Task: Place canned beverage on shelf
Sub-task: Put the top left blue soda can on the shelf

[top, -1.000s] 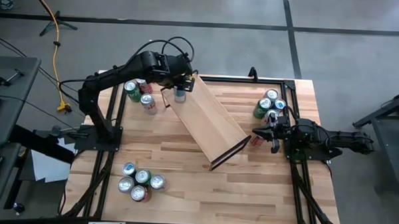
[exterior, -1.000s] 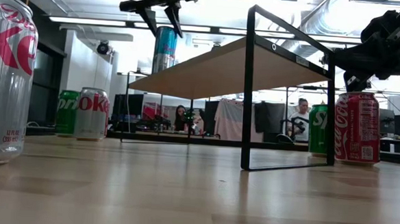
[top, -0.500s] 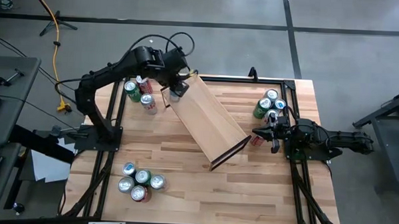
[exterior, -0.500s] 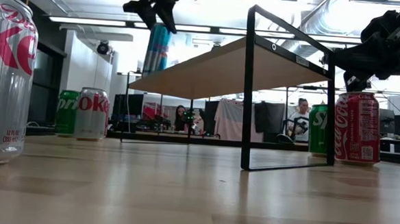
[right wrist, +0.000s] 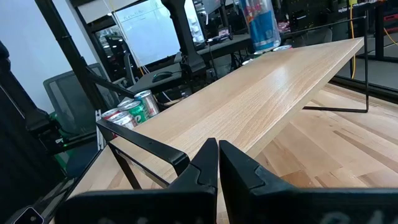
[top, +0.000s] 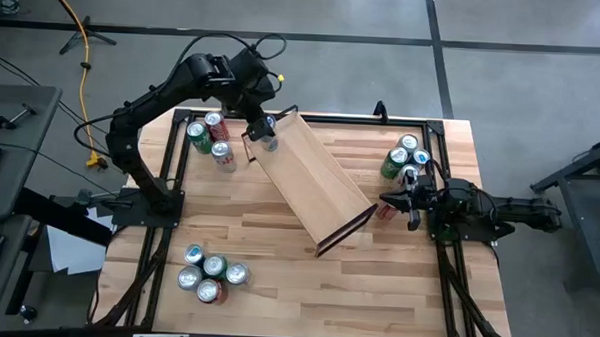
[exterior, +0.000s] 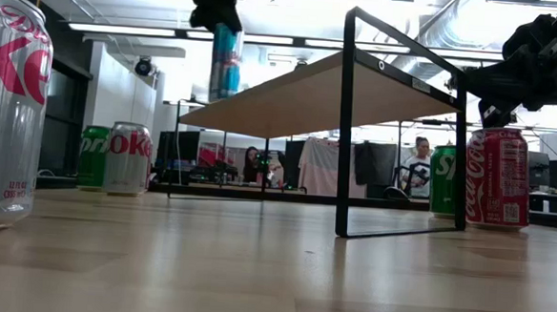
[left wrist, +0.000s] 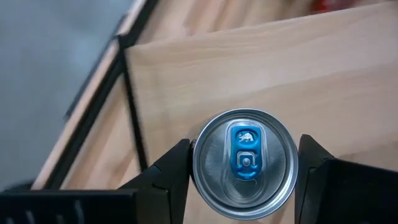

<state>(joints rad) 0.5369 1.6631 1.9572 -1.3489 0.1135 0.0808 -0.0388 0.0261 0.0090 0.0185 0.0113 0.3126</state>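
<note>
Big picture first: the desk [top: 277,248] has the shelf [top: 314,184] sitting diagonally across it, with can clusters at 3 corners.

The left arm has risen slightly over the last second. It already had the blue canned beverage [top: 269,139] between its fingers; now the left gripper [left wrist: 244,171] has closed slightly more on it, and the wrist view shows a dark finger [left wrist: 171,171] pressed to each side of the rim. In between, the can looked slightly tilted in the low view; now it's upright again [exterior: 226,62], standing on the far-left end of the shelf near the edge.

So the can is already on the shelf, and I'd guess this is a straighten-up grab, though I can't see if the base sits fully flat.

The right gripper [right wrist: 217,158] is parked by the shelf's other end, fingers pinched shut on nothing.
</note>
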